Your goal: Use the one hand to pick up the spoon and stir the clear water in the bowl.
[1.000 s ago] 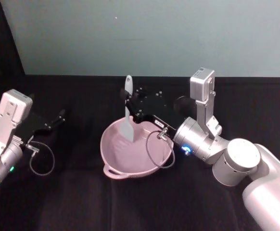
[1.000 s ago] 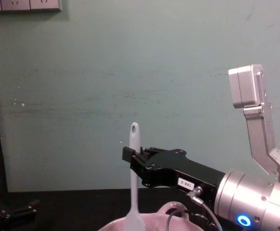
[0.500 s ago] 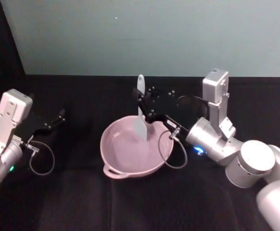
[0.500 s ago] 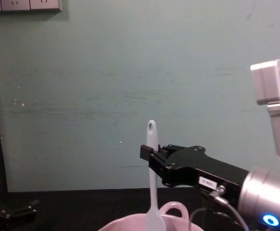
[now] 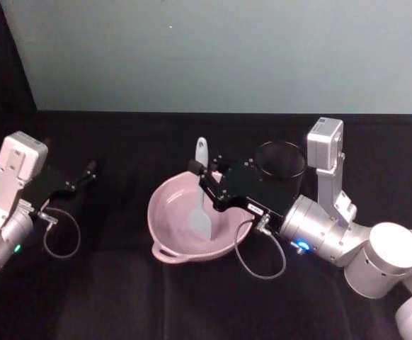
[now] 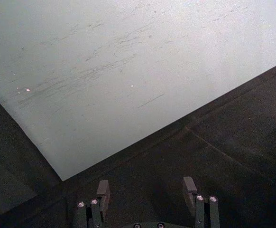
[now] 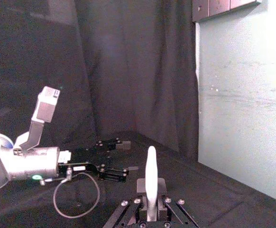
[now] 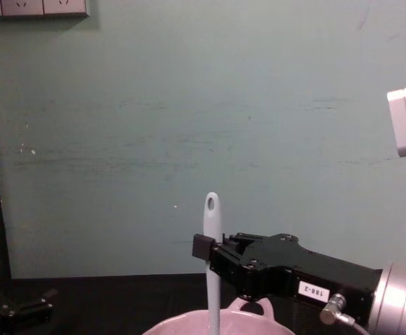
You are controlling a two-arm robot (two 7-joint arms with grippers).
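Head view: right gripper [image 5: 204,176] clamped on spoon [image 5: 202,216] handle, upright, blade down inside pink bowl [image 5: 165,244] at table centre. Stirring step: sweep slow circles, blade low, clear of rim and mesh cup [image 5: 280,161] behind. Left gripper [image 5: 86,173] parked far left, fingers apart.

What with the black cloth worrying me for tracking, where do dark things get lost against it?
Head view: the right gripper, the mesh cup and the parked left gripper nearly merge with the black cloth, while the pink bowl and white spoon stand out. Chest view: the right gripper, shut on the spoon, shows plainly against the pale wall.
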